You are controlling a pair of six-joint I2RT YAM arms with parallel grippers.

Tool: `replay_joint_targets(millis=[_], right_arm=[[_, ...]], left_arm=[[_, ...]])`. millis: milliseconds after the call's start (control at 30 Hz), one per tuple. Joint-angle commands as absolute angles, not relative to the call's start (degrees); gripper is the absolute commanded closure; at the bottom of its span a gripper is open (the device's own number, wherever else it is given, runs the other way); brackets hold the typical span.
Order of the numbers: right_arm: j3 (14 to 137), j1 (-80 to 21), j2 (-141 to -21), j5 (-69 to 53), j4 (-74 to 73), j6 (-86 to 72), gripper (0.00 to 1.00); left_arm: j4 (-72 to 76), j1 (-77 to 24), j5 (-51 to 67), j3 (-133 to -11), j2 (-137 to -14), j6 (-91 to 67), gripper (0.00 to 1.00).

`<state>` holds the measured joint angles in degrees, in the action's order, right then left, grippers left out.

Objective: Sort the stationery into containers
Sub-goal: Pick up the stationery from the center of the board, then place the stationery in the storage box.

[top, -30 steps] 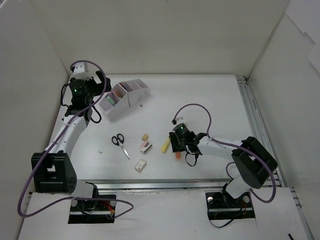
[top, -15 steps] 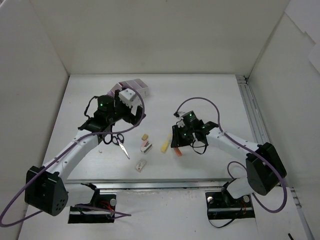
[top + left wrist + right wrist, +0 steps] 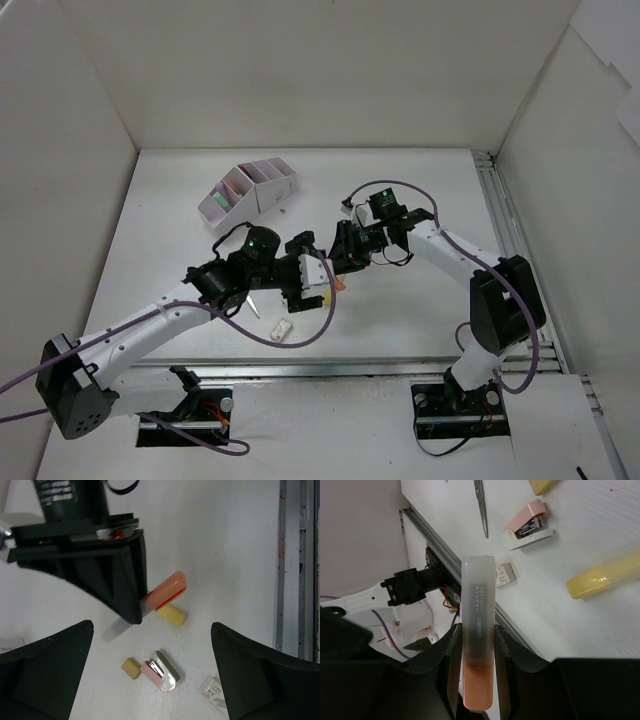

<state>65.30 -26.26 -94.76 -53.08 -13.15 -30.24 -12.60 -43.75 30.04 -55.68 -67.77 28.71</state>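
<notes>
Reach decides this one: the right claw [image 3: 343, 258] is closed on the orange highlighter with a frosted white barrel [image 3: 478, 605], its long axis crosswise to the fingers and clear of the white bench [image 3: 420, 200]. The pale lilac plastic organizer of four stepped compartments [image 3: 262, 195] lies well apart to the far left. The left claw [image 3: 151, 624] hangs wide open and empty just beside, over one stubby yellow highlighter [image 3: 172, 615], one small beige block [image 3: 130, 668], one pink stapler [image 3: 160, 670], one white printed eraser [image 3: 214, 690] and one pair of scissors [image 3: 481, 505], only a steel blade showing.
</notes>
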Motion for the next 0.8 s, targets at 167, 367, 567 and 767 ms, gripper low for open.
replay_joint_targets(millis=[167, 367, 567, 767], right_arm=[[72.7, -26.1, -95.4, -59.2, -13.4, -36.2, 0.96], [72.4, -26.6, -95.6, -60.1, -13.4, -36.0, 0.96], [72.1, -26.8, -96.2, -60.5, -13.4, -35.4, 0.96], [72.3, -24.7, -97.1, -60.0, -13.4, -35.0, 0.97]], left_arm=[[-13.3, -54.0, 14.0, -61.1, -70.7, 38.9, 0.00], [-13.5, -56.0, 8.4, -64.4, -75.8, 41.9, 0.07], [-15.5, -56.6, 6.9, -67.8, -78.6, 43.3, 0.16], [-14.1, -59.8, 1.3, -64.5, -74.4, 43.7, 0.17]])
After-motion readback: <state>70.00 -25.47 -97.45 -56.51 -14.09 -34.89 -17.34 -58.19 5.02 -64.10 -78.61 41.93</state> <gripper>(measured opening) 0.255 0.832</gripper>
